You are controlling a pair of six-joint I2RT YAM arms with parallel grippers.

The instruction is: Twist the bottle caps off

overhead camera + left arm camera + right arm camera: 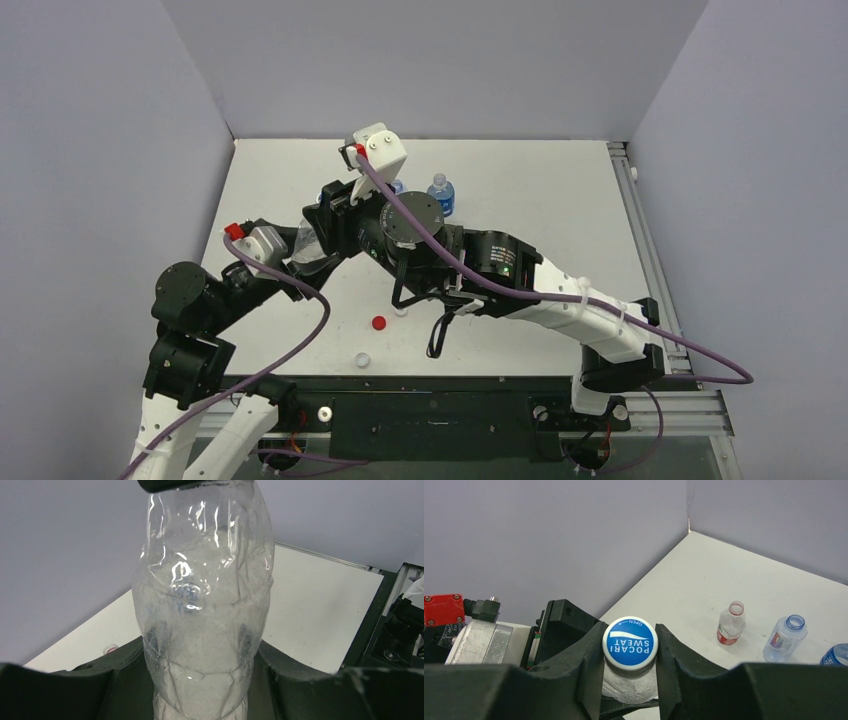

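Observation:
My left gripper (202,680) is shut on the body of a clear unlabelled bottle (205,605) and holds it off the table. My right gripper (630,652) is shut on that bottle's blue cap (630,646), with a finger pressed against each side. In the top view both grippers meet at this bottle (308,245), left of centre, and the cap is hidden there. A red cap (378,323) and a white cap (362,358) lie loose on the table near the front. Another small white cap (402,311) lies beside the red one.
A capless red-labelled bottle (730,623) and a capless pale-blue-labelled bottle (785,637) stand at the back. A blue-labelled bottle (441,195) stands behind the right arm. Grey walls enclose the white table (560,200) on three sides.

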